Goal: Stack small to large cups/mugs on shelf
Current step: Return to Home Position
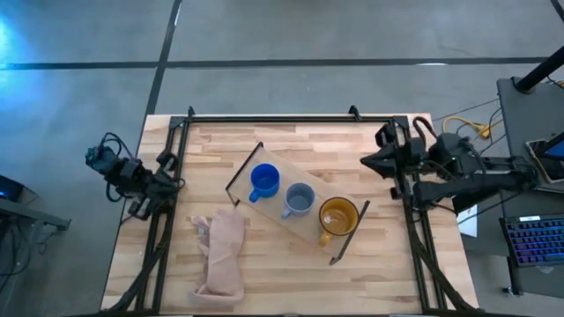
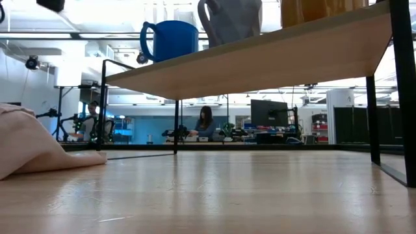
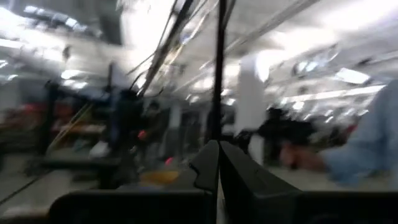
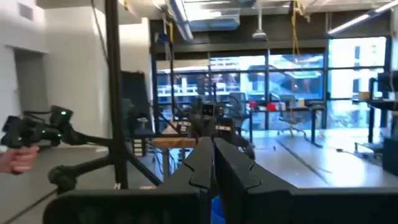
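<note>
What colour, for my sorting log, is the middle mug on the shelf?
The middle mug is grey-blue, clearest in the high view.

Pink cloth (image 1: 222, 255), perhaps crumpled, on tabletop (image 1: 291, 275)

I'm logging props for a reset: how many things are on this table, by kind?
mugs: 3 (blue mug, grey-blue mug, yellow-orange mug)
wooden shelf: 1
pink-beige cloth: 1
Total: 5

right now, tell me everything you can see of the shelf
The shelf is a long light-wood board raised on thin black metal frames at both ends, standing level and diagonal on the tabletop. Three mugs sit upright on it in a row: blue mug, grey-blue mug, yellow-orange mug. Nothing else touches it.
</note>
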Available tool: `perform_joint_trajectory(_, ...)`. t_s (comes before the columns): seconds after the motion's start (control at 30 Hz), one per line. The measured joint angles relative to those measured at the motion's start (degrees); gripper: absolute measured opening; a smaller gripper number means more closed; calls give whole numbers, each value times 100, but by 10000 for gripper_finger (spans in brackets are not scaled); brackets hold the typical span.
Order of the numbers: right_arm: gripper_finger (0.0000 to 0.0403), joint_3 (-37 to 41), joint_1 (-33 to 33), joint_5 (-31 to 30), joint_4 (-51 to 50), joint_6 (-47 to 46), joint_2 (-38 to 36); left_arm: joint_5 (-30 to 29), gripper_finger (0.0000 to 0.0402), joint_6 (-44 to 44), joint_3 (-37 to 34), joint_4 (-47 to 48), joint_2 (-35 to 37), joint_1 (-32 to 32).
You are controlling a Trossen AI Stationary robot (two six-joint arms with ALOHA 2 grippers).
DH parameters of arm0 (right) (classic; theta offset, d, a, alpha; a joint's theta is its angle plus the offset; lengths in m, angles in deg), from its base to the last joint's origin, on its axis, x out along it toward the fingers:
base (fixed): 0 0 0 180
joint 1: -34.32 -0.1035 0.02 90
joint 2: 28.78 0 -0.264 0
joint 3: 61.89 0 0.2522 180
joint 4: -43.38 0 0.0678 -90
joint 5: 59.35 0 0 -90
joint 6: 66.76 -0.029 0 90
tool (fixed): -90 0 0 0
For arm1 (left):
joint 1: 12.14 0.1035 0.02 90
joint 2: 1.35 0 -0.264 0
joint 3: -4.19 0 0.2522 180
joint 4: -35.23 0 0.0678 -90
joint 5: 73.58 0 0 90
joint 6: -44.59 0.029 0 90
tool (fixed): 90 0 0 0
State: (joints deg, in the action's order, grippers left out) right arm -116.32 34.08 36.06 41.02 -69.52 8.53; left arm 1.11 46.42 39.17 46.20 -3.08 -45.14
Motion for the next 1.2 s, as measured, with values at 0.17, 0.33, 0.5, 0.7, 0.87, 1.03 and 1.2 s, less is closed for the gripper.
perform_joint_trajectory(0.17,9,27,314,74,-79,48,-241,1362,0,101,-167,-1596,-117,0)
perform_joint_trajectory(0.33,9,-37,328,92,-123,335,-548,1625,0,444,351,-1561,-515,0)
perform_joint_trajectory(0.5,9,-113,331,55,-643,413,-986,1004,0,665,901,-1262,-1408,-2)
perform_joint_trajectory(0.7,9,-121,331,53,-1027,449,-1425,663,0,662,1449,-1200,-2165,-7)
perform_joint_trajectory(0.87,9,-121,328,50,-1139,432,-1762,1317,0,846,2170,-1379,-2047,-13)
perform_joint_trajectory(1.03,9,-121,328,51,-1167,215,-2091,1719,0,1480,3170,-1119,-1854,-13)
perform_joint_trajectory(1.2,9,-123,328,51,-1160,-66,-2560,1718,0,2015,3969,-73,-1697,-9)
